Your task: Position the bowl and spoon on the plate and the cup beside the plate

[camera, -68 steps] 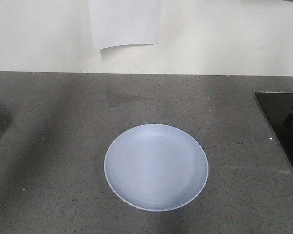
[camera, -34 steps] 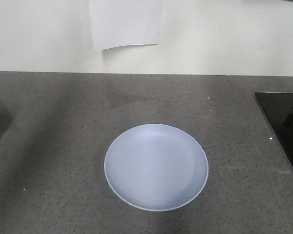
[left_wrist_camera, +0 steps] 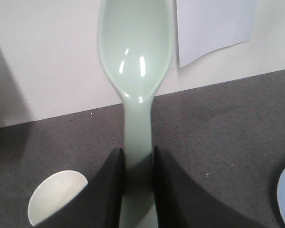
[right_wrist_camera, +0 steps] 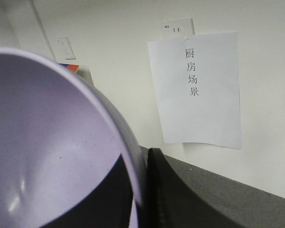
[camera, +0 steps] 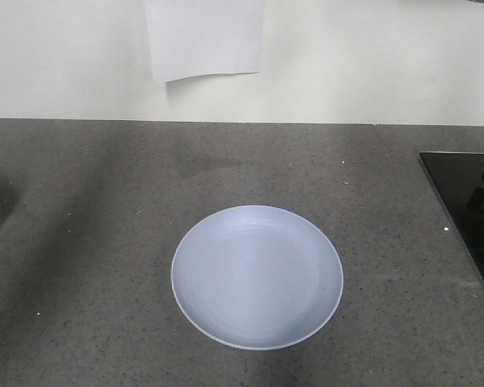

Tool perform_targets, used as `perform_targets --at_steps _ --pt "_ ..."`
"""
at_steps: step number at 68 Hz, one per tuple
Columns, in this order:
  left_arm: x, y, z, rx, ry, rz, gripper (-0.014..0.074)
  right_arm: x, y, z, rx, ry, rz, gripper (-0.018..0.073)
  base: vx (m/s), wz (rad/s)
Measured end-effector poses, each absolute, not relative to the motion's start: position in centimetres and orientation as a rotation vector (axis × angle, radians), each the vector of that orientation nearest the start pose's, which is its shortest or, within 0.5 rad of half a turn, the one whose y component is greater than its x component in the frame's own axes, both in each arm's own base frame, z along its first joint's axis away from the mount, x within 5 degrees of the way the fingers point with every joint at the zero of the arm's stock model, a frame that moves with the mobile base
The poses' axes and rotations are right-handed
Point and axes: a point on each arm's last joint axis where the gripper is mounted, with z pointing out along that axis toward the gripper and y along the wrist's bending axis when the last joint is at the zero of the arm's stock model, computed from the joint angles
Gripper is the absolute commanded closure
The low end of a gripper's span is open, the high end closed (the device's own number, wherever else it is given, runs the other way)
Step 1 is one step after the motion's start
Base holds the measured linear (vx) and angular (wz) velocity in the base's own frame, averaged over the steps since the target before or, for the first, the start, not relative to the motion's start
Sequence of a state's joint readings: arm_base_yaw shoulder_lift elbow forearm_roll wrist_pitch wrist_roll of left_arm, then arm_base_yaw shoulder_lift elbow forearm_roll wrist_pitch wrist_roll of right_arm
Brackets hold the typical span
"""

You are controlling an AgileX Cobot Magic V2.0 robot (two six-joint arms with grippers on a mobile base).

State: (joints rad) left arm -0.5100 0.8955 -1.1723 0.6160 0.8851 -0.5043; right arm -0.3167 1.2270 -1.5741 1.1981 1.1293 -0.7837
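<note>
The spoon [left_wrist_camera: 135, 57] is gripped by its handle between the fingers of the left pincer [left_wrist_camera: 135, 159], held above the desk [left_wrist_camera: 218, 123]. The bowl [right_wrist_camera: 47, 142] is clamped at its rim by the right pincer [right_wrist_camera: 141, 190], one finger inside, one outside. The plate [camera: 256, 276] is laid flat mid-desk; the cup [left_wrist_camera: 54, 199] is seen upright under the left pincer, partly hidden

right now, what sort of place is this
Most likely a kitchen, perhaps staged: a dark speckled countertop, a black glass hob at its right edge, and a wall sheet printed with the Chinese for kitchen scene.
</note>
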Motion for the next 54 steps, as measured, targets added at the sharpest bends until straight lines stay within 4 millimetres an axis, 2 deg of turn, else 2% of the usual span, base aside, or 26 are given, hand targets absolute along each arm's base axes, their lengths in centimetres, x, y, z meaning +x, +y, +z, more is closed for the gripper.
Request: perform_targets --at_steps 54 --pt "15.46 -3.98 44.41 0.12 1.941 0.07 0.0602 22.08 0.83 51.65 -0.398 1.693 0.692 0.0564 0.0 0.0"
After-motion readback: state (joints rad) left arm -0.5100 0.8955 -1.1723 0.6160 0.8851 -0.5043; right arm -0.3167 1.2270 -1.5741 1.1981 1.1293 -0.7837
